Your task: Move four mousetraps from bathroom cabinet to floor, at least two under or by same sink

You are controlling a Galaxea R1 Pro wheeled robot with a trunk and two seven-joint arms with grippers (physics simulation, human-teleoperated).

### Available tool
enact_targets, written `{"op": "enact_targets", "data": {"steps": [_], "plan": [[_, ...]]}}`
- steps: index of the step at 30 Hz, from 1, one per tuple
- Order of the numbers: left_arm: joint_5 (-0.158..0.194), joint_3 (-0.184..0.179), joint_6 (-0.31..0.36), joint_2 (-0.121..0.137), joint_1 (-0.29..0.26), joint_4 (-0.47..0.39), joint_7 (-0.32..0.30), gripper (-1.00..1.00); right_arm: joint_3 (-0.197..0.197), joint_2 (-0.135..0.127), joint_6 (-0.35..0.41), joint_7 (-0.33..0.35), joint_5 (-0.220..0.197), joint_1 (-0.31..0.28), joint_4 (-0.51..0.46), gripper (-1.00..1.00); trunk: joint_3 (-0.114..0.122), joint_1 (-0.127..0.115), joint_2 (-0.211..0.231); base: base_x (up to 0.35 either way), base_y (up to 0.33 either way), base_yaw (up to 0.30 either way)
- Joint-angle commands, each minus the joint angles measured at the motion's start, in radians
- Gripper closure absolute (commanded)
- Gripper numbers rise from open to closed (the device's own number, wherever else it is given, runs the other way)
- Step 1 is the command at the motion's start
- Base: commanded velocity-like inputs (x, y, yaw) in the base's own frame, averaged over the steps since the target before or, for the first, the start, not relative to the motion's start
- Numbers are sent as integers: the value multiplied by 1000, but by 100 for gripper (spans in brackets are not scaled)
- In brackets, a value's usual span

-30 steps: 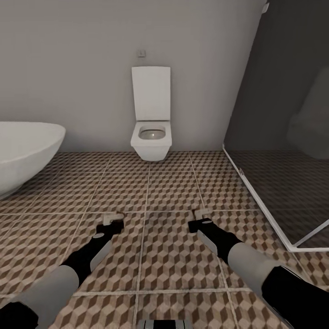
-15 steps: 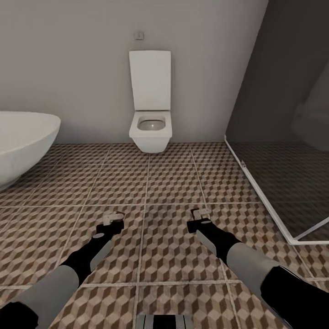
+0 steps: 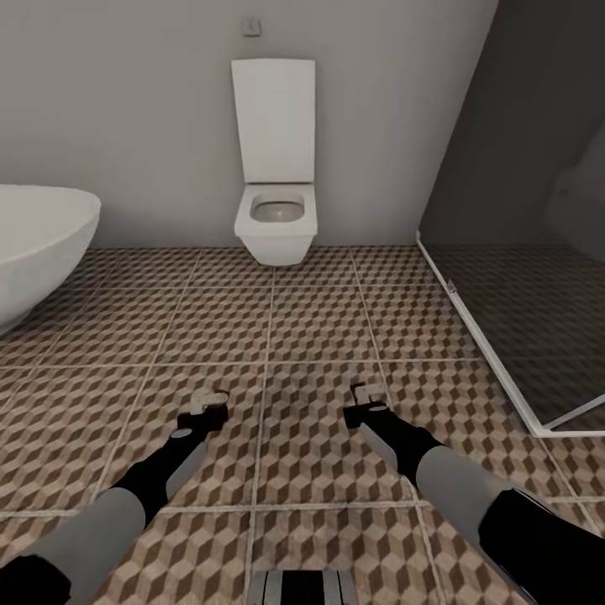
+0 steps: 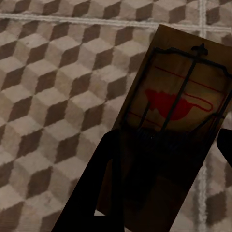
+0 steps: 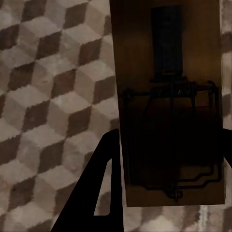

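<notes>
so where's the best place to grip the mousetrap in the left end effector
By its long wooden edges at the near end, coming in lengthwise from that short side. The mousetrap is a thin flat board with wire parts further up, so pinching across the width, as the left end effector does, largely avoids the wire.

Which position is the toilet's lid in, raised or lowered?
Raised. The toilet lid stands upright against the wall, and the open bowl shows below it.
</notes>
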Motion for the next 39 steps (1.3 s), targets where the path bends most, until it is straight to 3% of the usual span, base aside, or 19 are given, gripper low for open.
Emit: {"op": "enact_targets", "data": {"steps": [1,23,39], "plan": [[4,-9,4,2,-1,-3,11,100,9,0,4,-10,-8,-1,-2,100,-5,0,-1,0,0,0],[4,-9,4,2,-1,-3,11,100,9,0,4,-10,-8,-1,-2,100,-90,10,-6,0,0,0],[7,-9,4,2,-1,-3,9,100,9,-1,0,-9,-10,-1,-2,100,-90,10,-6,56,41,0]]}}
